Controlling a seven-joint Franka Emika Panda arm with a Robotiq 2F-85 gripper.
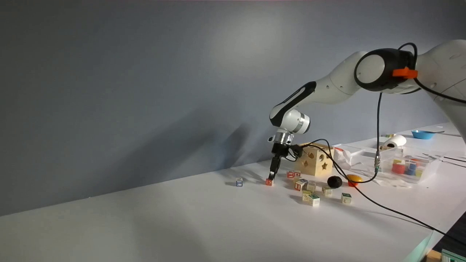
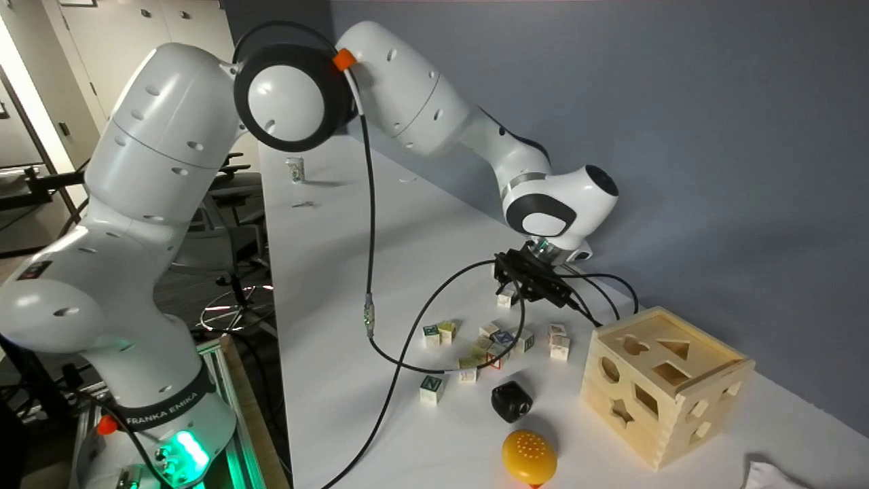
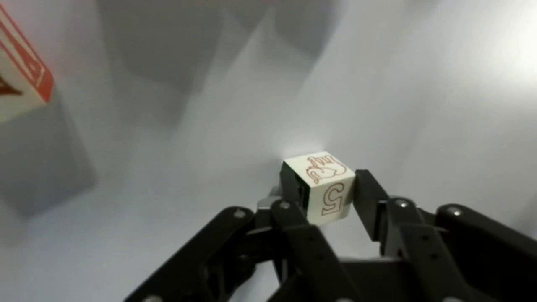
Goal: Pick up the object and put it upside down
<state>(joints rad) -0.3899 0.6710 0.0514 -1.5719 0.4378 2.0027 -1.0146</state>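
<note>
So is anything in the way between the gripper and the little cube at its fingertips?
Nothing visible: in the wrist view, the gripper has the cube between its fingers, one at either side. A red-edged block stands apart at that view's left edge.

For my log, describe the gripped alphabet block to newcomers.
Left of the wooden shape-sorter box in an exterior view, find the gripper. Between its jaws, the wrist view shows the alphabet block, apparently marked 5, the only one held.
</note>
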